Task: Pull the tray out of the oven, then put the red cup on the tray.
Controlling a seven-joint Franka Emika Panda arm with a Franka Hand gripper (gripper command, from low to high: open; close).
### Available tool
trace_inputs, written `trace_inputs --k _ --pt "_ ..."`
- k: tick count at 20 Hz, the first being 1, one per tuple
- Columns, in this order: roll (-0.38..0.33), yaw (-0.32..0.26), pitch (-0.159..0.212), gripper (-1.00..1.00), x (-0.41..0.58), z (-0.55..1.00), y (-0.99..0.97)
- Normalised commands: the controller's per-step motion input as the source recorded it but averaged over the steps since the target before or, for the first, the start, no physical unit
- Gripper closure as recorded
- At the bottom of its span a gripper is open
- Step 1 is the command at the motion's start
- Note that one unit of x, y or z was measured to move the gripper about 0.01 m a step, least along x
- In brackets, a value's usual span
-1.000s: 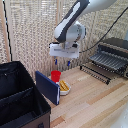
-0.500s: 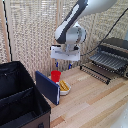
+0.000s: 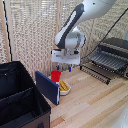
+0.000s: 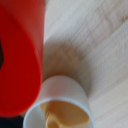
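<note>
Red cup, small, plain and bright, stands on the pale wooden desk just beside a small white bowl with yellow contents and an upright blue flat board. My tool hangs just above the cup; its fingers are apart. Well away from the cup, the ribbed dark grey metal tray sticks out of the boxy black toaster oven. From the wrist, I see the cup filling one side, the bowl close by.
</note>
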Motion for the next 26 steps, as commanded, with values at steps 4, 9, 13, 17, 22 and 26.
trace_inputs --k 4,9,13,17,22,26 --pt "0.155 0.017 0.061 -1.0 0.02 -0.39 -0.03" --pt "0.128 0.027 0.035 -1.0 0.0 -0.18 0.0" --pt "0.033 0.033 0.003 1.0 0.0 -0.01 0.0" --pt "0.0 0.046 0.0 1.0 0.0 -0.01 0.0" --pt "-0.003 0.045 0.0 1.0 0.018 0.0 0.0" --pt "0.0 -0.053 0.0 1.0 0.323 0.0 0.0"
